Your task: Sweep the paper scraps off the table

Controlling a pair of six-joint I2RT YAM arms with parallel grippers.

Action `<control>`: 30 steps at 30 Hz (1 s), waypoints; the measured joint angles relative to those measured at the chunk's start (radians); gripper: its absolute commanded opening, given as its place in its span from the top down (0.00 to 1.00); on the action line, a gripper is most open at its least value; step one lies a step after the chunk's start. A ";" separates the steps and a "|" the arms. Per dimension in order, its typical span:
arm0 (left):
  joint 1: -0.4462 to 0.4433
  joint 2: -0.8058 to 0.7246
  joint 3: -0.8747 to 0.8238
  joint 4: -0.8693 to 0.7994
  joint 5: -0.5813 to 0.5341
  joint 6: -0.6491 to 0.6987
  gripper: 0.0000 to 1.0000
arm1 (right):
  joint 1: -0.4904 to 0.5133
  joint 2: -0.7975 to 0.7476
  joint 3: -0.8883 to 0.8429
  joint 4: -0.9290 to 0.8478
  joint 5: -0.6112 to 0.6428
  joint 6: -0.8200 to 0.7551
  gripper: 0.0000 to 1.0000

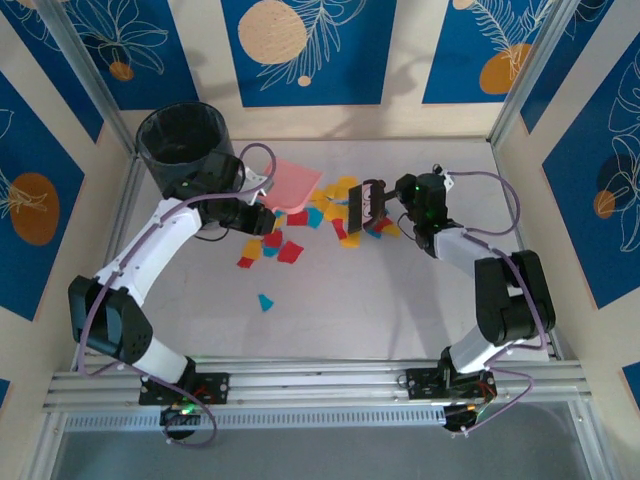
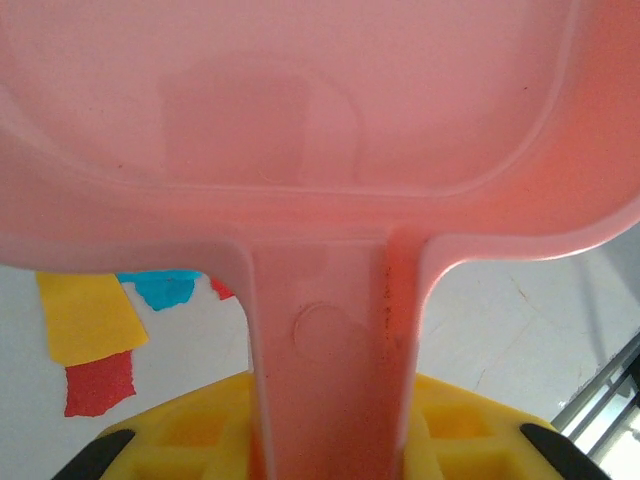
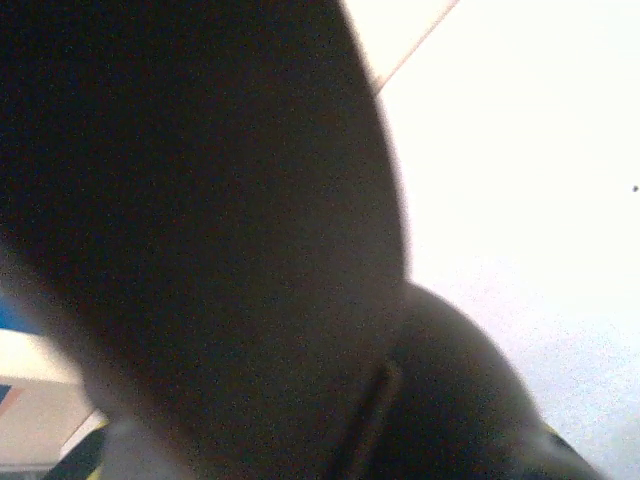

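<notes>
Round black bin (image 1: 183, 148) sits left of the dustpan (image 1: 297, 182), contents too dark to tell. The dustpan is smooth pink plastic, its handle clamped in the left tool (image 1: 262, 192). Left wrist view adds yellow fingers (image 2: 190, 430) flanking the handle and a bare pan bed. Just right of the dustpan, the right tool (image 1: 392, 203) is closed on a dark brush (image 1: 365, 207). Flat red, yellow and teal paper scraps (image 1: 283, 243) lie on the surface (image 1: 380, 310) beside the dustpan.

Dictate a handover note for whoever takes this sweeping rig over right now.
Left gripper: shut on the handle of the pink dustpan, pan at the scraps' far-left edge.
Right gripper: shut on the brush, among the right-hand scraps.
Paper scraps: spread on the table between the tools; one teal scrap alone nearer the arms.
Done: both tools in hand.
Left: sweep scraps into the pan; none seen in it.
</notes>
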 measured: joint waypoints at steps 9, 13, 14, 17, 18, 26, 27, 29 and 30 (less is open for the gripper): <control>0.000 0.013 -0.005 -0.005 0.001 0.006 1.00 | -0.007 0.048 0.043 -0.114 0.078 0.026 1.00; 0.000 0.021 -0.005 -0.006 0.001 0.007 1.00 | -0.006 0.034 0.042 -0.150 0.103 0.037 1.00; 0.000 0.024 -0.005 -0.006 0.002 0.007 1.00 | -0.006 0.022 0.038 -0.163 0.109 0.037 1.00; -0.002 0.029 -0.005 -0.008 0.006 0.008 1.00 | -0.006 -0.034 0.012 -0.213 0.137 0.037 1.00; -0.004 0.030 -0.005 -0.008 0.008 0.008 1.00 | -0.006 -0.050 0.003 -0.229 0.147 0.038 1.00; -0.020 0.041 -0.005 -0.016 0.017 0.026 1.00 | 0.011 -0.191 -0.101 -0.326 0.219 0.090 1.00; -0.021 0.042 -0.005 -0.019 0.018 0.027 1.00 | 0.016 -0.208 -0.113 -0.336 0.229 0.098 1.00; -0.025 0.043 -0.005 -0.027 0.019 0.031 1.00 | 0.028 -0.245 -0.134 -0.362 0.246 0.112 1.00; -0.028 0.043 -0.005 -0.031 0.019 0.033 1.00 | 0.033 -0.260 -0.141 -0.374 0.253 0.115 1.00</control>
